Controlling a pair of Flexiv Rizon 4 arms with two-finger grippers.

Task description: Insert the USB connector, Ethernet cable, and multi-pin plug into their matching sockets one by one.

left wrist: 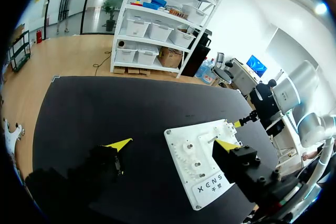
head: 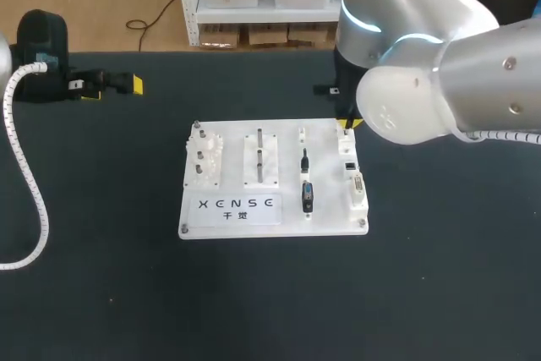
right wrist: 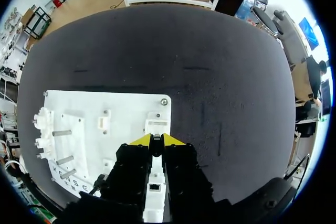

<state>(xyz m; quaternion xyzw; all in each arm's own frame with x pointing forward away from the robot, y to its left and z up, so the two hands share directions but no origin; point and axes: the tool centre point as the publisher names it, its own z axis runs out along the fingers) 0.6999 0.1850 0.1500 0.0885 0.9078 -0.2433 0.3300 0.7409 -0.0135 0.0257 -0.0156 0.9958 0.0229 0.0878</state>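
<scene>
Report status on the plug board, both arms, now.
Left gripper open, empty, off the board. Right gripper over the socket strip, far end, grip unclear. Two dark plugs lie on the board. No obstruction seen.

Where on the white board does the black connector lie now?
In the head view the black connector lies on the white board, right of its middle, between the peg block and the column of sockets at the right edge.
</scene>
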